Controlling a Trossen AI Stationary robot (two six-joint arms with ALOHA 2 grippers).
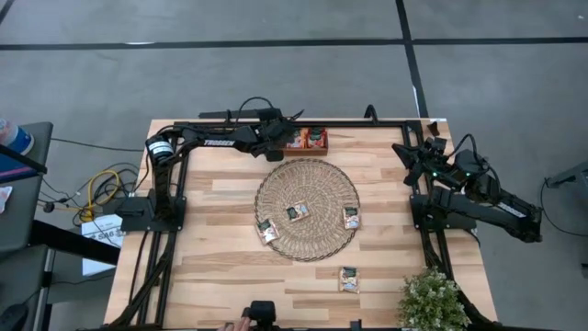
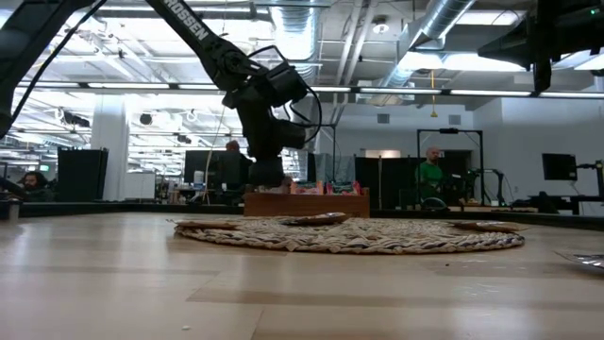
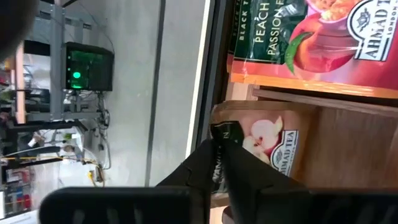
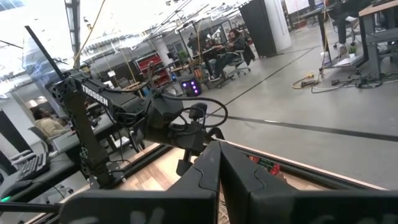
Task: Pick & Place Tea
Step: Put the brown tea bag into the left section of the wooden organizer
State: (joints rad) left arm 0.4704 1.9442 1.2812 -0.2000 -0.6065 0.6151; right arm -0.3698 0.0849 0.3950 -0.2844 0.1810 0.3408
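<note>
Left tool (image 3: pixel 219 163): reached over the wooden compartment tray (image 1: pixel 306 140) at the far edge of the table (image 1: pixel 211 267); in the left wrist view its fingers are seen slightly apart over a pale tea sachet with an apple picture (image 3: pixel 267 140), which stands in a tray compartment.
Right tool (image 4: pixel 219 163): held above the far right corner of the table, away from the sachets; its fingers are closed together on nothing.
Tray contents: a red peach sachet (image 3: pixel 311 37) is seen in the compartment beside the apple one, a wooden divider lying between them; orange-red packets are seen in the tray from above.
Woven mat (image 1: pixel 307 208): round, laid at the middle of the table, just near of the tray.
Tea on the mat: three pale sachets are laid flat on it, one at its centre (image 1: pixel 297 212), one towards its near left rim (image 1: pixel 267 230), one at its right rim (image 1: pixel 351 218).
Tea off the mat: one more sachet (image 1: pixel 348 279) is laid on the bare table, between the mat and the near edge.
Potted plant (image 1: pixel 432 301): placed at the near right corner of the table.
</note>
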